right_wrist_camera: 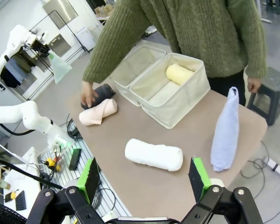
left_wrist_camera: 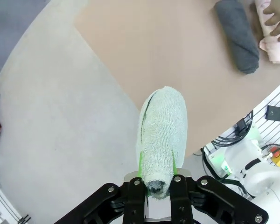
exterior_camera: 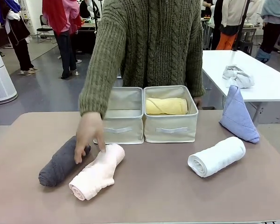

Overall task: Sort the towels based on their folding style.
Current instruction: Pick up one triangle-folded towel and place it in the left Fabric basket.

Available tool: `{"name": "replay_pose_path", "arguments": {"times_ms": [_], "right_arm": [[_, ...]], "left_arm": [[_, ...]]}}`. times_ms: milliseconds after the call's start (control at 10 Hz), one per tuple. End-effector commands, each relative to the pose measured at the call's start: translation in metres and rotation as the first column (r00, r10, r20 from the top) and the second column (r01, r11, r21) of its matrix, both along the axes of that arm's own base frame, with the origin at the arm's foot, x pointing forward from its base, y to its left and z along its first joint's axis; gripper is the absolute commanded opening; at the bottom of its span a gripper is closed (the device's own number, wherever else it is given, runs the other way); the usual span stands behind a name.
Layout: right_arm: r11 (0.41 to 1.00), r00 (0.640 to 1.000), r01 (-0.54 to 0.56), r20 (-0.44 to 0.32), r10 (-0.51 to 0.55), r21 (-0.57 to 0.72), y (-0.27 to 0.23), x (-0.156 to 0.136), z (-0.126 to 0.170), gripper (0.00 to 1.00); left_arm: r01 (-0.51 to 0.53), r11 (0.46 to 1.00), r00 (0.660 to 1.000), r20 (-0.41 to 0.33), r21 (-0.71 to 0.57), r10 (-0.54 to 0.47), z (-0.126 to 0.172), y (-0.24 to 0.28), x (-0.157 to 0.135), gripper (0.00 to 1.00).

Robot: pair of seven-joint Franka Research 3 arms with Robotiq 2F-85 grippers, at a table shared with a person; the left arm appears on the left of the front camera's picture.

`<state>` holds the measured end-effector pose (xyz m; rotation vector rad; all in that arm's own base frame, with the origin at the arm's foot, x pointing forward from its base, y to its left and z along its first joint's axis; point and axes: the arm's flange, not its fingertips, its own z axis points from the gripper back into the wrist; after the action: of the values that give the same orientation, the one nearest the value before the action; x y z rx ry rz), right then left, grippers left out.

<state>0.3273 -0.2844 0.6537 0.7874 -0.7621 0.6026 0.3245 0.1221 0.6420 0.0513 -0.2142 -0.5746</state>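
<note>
My left gripper (left_wrist_camera: pixel 157 180) is shut on the pale teal cone towel (left_wrist_camera: pixel 161 135), held out over the floor beside the table's corner. In the right wrist view that cone (right_wrist_camera: pixel 59 66) hangs from the left arm, off the table. My right gripper (right_wrist_camera: pixel 143 173) is open, held high short of the white roll (right_wrist_camera: pixel 154 154) (exterior_camera: pixel 217 156). The light blue cone (exterior_camera: pixel 238 116) stands at the table's right. A person's hand (exterior_camera: pixel 87 135) rests on the dark grey roll (exterior_camera: pixel 60 162) and the pale pink roll (exterior_camera: pixel 98 171). The yellow roll (exterior_camera: pixel 166 106) lies in the right bin.
Two cream fabric bins stand side by side at the far middle: the left bin (exterior_camera: pixel 123 122) with nothing in it, the right bin (exterior_camera: pixel 171 129) with the yellow roll. A lumpy grey-white rag (exterior_camera: pixel 237 76) lies on a white table behind.
</note>
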Motion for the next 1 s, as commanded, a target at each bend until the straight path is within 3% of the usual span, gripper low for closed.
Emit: {"name": "replay_pose_path", "arguments": {"times_ms": [0, 900], "right_arm": [[1.0, 1.0, -0.014, 0.016, 0.014, 0.004, -0.001, -0.001, 0.001, 1.0], [1.0, 1.0, -0.014, 0.016, 0.014, 0.004, -0.001, -0.001, 0.001, 1.0]], "left_arm": [[-0.013, 1.0, 1.0, 0.014, -0.019, 0.013, -0.004, -0.023, 0.014, 0.16], [-0.045, 0.999, 0.999, 0.007, -0.031, 0.045, -0.012, -0.06, 0.02, 0.16]]}}
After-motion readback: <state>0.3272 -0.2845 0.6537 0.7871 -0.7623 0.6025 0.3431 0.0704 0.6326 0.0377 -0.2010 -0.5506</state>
